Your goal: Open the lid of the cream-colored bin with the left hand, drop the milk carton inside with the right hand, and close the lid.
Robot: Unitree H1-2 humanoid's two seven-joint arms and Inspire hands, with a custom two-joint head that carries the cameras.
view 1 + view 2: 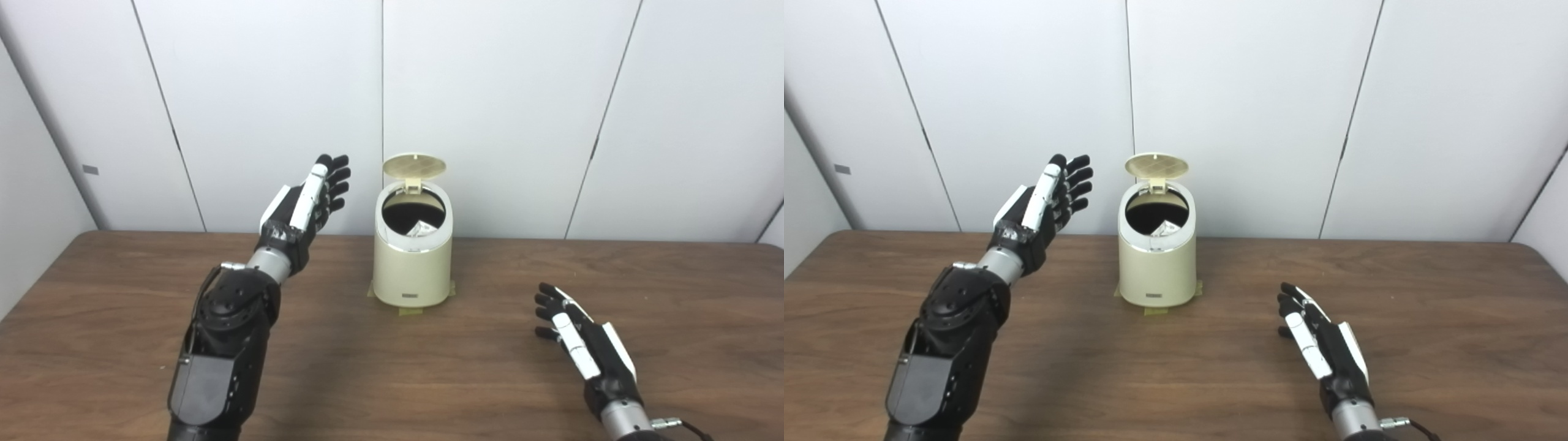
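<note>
The cream-colored bin (412,263) stands at the middle of the brown table, taped down at its base. Its round lid (414,165) is hinged up and stands open at the back. A corner of the milk carton (421,229) shows inside the dark opening. My left hand (312,199) is raised to the left of the bin at about lid height, open and empty, fingers pointing level toward the back right, apart from the lid. My right hand (576,337) is low over the table at the front right, open and empty, well clear of the bin.
The wooden table (478,367) spreads wide around the bin. White wall panels (502,92) stand close behind the table's far edge. My left forearm (226,343) rises from the bottom left.
</note>
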